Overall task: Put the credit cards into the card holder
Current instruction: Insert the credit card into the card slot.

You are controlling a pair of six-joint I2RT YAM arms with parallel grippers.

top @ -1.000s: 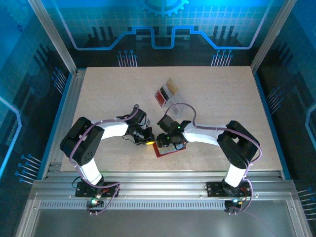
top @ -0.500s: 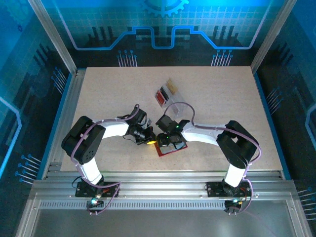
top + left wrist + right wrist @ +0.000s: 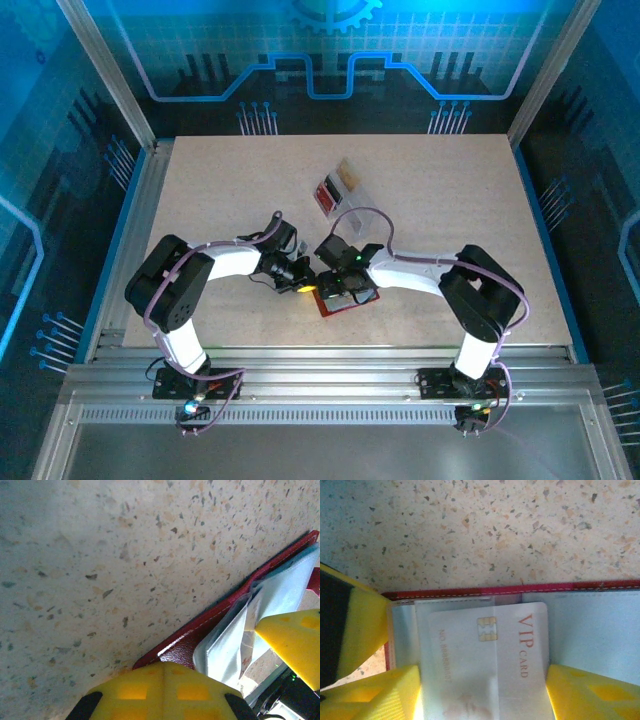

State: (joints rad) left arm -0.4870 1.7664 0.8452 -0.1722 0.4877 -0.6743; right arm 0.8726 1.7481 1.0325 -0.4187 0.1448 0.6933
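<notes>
The card holder (image 3: 337, 306) lies open near the table's front middle, its dark red cover (image 3: 200, 640) and clear sleeves showing. A pale credit card (image 3: 485, 670) printed VIP CARD sits partly inside a clear sleeve. My right gripper (image 3: 482, 700) straddles that card, with one yellow finger close beside each long edge, and it looks open. My left gripper (image 3: 167, 672) is shut, with its yellow tips pressed on the holder's red edge. From above, the left gripper (image 3: 303, 285) and the right gripper (image 3: 335, 290) meet over the holder.
A clear plastic box (image 3: 338, 186) with small red and tan pieces stands further back on the speckled table (image 3: 200, 190). The left gripper's yellow finger (image 3: 355, 625) lies just left of the card. Metal rails run along the near edge.
</notes>
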